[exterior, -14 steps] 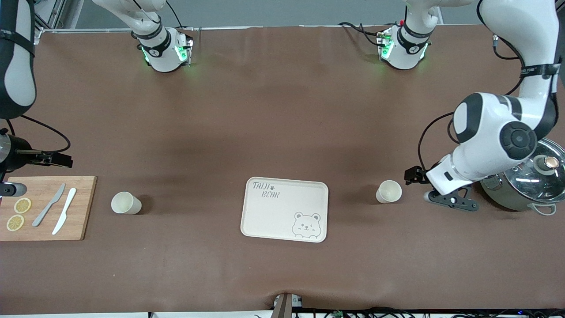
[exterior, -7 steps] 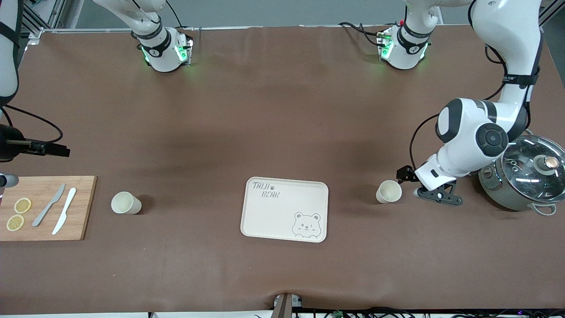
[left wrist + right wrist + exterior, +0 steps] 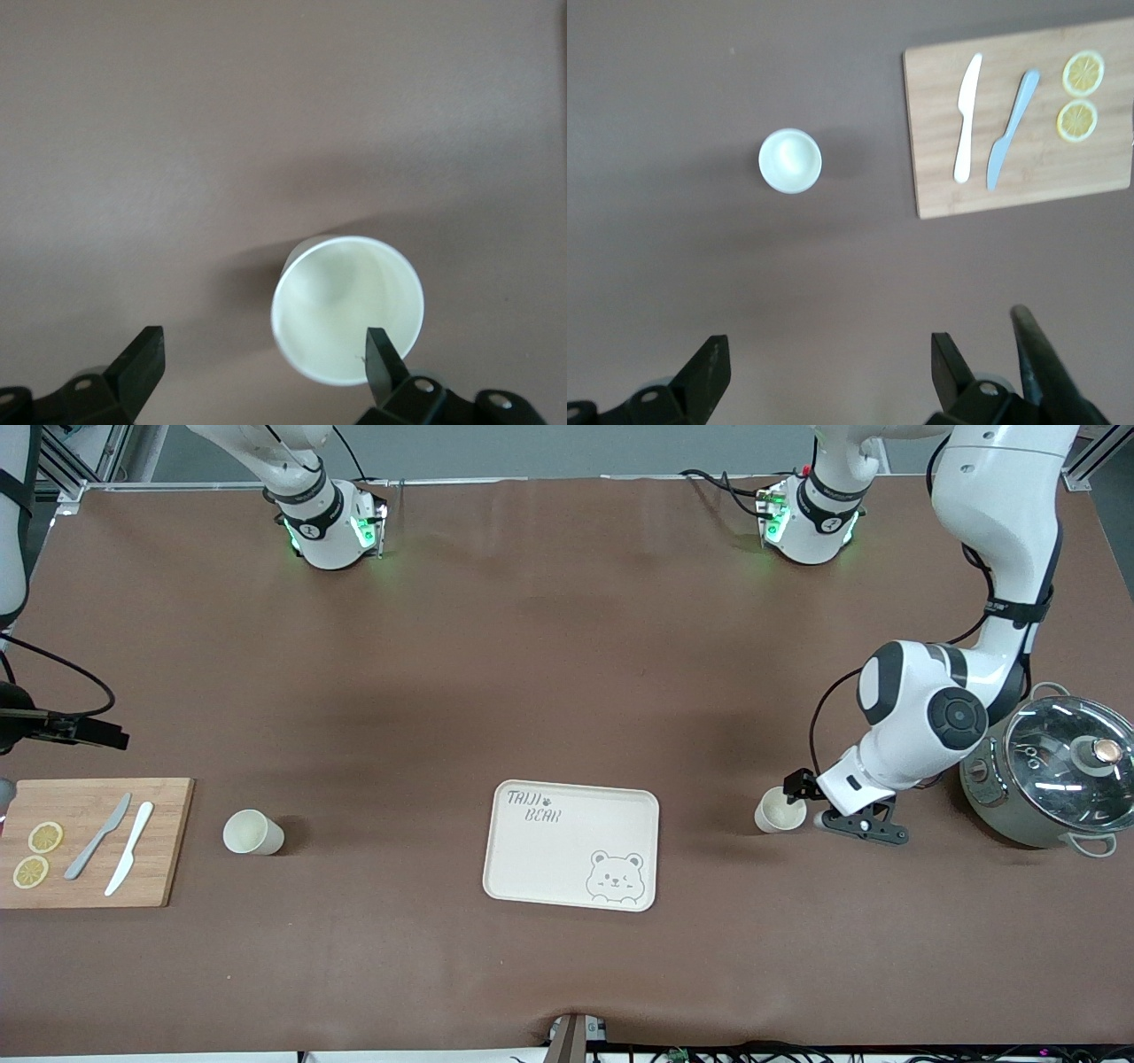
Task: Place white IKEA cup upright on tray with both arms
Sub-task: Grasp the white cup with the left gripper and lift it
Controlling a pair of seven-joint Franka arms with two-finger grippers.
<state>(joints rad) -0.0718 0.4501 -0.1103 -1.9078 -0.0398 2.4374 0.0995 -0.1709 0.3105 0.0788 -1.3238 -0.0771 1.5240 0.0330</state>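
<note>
Two white cups stand upright on the brown table. One cup (image 3: 780, 811) (image 3: 347, 308) is toward the left arm's end, beside the cream tray (image 3: 532, 859), which holds nothing. My left gripper (image 3: 824, 808) (image 3: 264, 354) hangs open just over this cup on its pot side, and one fingertip (image 3: 381, 354) overlaps the rim. The other cup (image 3: 253, 833) (image 3: 790, 160) stands toward the right arm's end. My right gripper (image 3: 831, 363) is open and high above the table near that cup and the board, with nothing in it.
A steel pot with a glass lid (image 3: 1054, 775) stands close beside the left arm's wrist. At the right arm's end, a wooden cutting board (image 3: 164, 841) (image 3: 939, 133) carries two knives (image 3: 115, 846) and two lemon slices (image 3: 37, 855).
The left arm has swung away from the pot toward the tray, bringing its open gripper up to the cup. The right arm's hand has risen slightly, staying high above the table.
</note>
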